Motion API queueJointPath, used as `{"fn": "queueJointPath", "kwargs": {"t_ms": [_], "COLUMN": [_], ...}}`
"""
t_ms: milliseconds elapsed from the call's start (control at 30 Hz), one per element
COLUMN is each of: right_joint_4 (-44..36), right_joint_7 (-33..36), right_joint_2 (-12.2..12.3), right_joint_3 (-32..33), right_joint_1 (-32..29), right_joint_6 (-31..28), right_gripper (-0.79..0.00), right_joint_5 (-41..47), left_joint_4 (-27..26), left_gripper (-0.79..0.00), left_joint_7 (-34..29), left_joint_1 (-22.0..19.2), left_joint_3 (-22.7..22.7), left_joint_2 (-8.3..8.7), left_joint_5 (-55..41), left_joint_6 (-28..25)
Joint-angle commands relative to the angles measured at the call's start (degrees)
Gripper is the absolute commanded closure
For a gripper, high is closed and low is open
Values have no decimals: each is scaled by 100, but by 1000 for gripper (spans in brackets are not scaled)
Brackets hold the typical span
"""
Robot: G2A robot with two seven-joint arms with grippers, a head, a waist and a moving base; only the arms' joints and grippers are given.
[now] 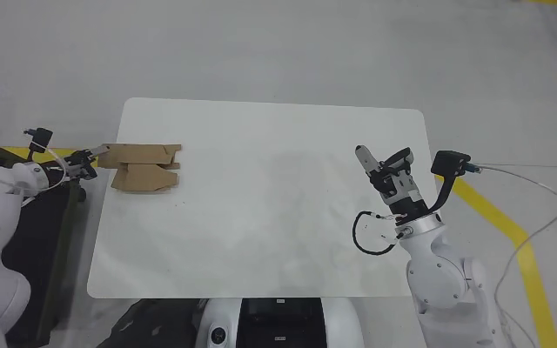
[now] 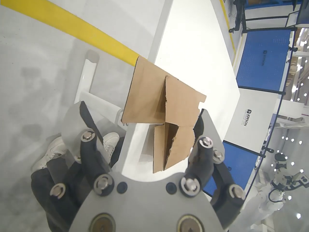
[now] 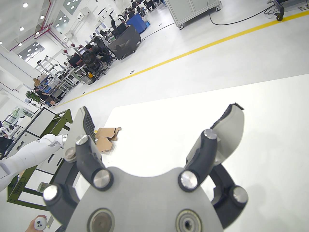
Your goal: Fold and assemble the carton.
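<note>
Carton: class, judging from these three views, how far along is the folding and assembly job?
Done: nothing looks assembled; the carton lies mostly flat at the edge of the table. In hand: the left claw sits open at the carton's overhanging end, not gripping. Left: the right claw, open, is far across the table; all folding remains.

From above, the carton [image 1: 145, 167] at the table's [image 1: 278, 217] ten o'clock corner is too small for me to read its folds, and I can't tell whether the left gripper [image 1: 91, 158] touches its flap. On the left wrist camera, the carton's near end shows clear above that gripper's plate and one finger [image 2: 199, 127] covers a corner. On the right wrist camera, a finger [image 3: 85, 124] of the right gripper [image 3: 159, 107] masks the carton's end nearest the left arm [image 1: 22, 178], which the top view cuts off at nine o'clock.
</note>
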Motion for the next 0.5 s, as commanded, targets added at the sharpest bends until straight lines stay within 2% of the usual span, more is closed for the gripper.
{"fn": "queueJointPath", "kwargs": {"t_ms": [0,167,267,333,367,467], "right_joint_4": [0,0,0,0,0,0], "right_joint_7": [0,0,0,0,0,0], "right_joint_2": [0,0,0,0,0,0], "right_joint_3": [0,0,0,0,0,0], "right_joint_1": [0,0,0,0,0,0], "right_joint_6": [0,0,0,0,0,0], "right_gripper": [-785,-785,-785,-785,-785,-785], "right_joint_5": [0,0,0,0,0,0], "left_joint_4": [105,270,338,380,395,433], "left_gripper": [-699,-665,-610,-551,-474,-391], "left_joint_7": [-17,23,46,74,87,122], "left_joint_1": [-2,11,18,26,30,36], "left_joint_3": [-33,-92,-143,-181,-199,-250], "left_joint_2": [-60,-183,-240,-271,-286,-324], "left_joint_5": [-27,-9,-22,-33,-37,-35], "left_joint_6": [52,199,268,308,330,383]}}
